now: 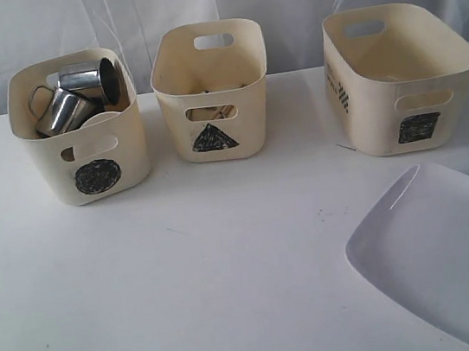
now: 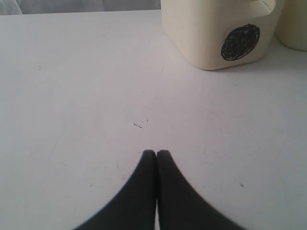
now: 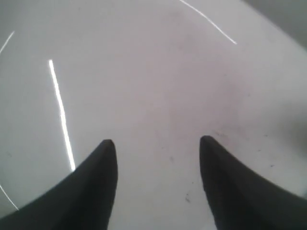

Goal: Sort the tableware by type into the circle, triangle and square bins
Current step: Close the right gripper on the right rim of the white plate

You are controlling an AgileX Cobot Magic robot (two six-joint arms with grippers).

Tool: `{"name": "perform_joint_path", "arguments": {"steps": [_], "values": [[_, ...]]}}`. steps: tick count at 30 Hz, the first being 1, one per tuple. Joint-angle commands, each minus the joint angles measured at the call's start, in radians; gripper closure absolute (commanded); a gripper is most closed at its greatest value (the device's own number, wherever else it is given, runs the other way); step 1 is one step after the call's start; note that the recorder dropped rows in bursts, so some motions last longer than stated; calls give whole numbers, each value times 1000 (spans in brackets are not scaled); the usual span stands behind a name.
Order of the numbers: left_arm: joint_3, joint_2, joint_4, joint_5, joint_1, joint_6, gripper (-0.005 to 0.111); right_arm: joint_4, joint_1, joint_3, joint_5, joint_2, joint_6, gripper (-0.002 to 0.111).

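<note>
While the large white plate (image 1: pixel 430 261) lies flat on the near right of the desk (image 1: pixel 188 278), running partly out of view, the right fingers (image 3: pixel 103 172) stand spread wide just above its glossy face, released and holding nothing. Seen from outside, they sit over the plate's right rim, probably because a flat plate offers purchase only at an edge. The left fingers (image 2: pixel 144 191) are clenched together on nothing, well above the desk short of the circle bin (image 1: pixel 84 162), seemingly parked out of the way. At the far left, that bin holds two steel mugs (image 1: pixel 64 112) and something white beneath them. The middle triangle bin (image 1: pixel 171 84) shows slim pieces (image 1: pixel 212 111) through its handle slot, too small to name. The square bin (image 1: pixel 374 112) at the far right shows nothing inside from this angle, and I judge the plate is meant for it.
</note>
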Motion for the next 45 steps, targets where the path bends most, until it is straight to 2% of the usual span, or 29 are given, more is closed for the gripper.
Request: {"name": "perform_joint_path", "arguments": {"steps": [1,3,5,8,9,10,13,19,28,39,42,45], "values": [[4,-4,0,-5,-5,-4,107,-10,-6,-40,26,-44,94,56],[4,-4,0,-5,-5,-4,107,-17,-6,-115,97,-65,219,56],[4,-4,0,-5,-5,-4,107,-115,-6,-218,186,-69,360,56],[4,-4,0,-5,-5,-4,107,-499,-48,-282,312,-48,603,56],[4,-4,0,-5,-5,-4,107,-514,-64,-282,322,-40,602,56],[4,-4,0,-5,-5,-4,107,-469,-95,-282,338,-13,517,56],[4,-4,0,-5,-5,-4,107,-300,-99,-282,346,53,271,56],[4,-4,0,-5,-5,-4,107,-302,-124,-282,271,176,198,56],[4,-4,0,-5,-5,-4,107,-304,-136,-285,128,199,198,56],[4,-4,0,-5,-5,-4,107,-306,-136,-285,85,289,194,56],[4,-4,0,-5,-5,-4,107,-284,-136,-282,94,318,126,58],[4,-4,0,-5,-5,-4,107,-153,-136,-278,143,352,-65,64]]}}
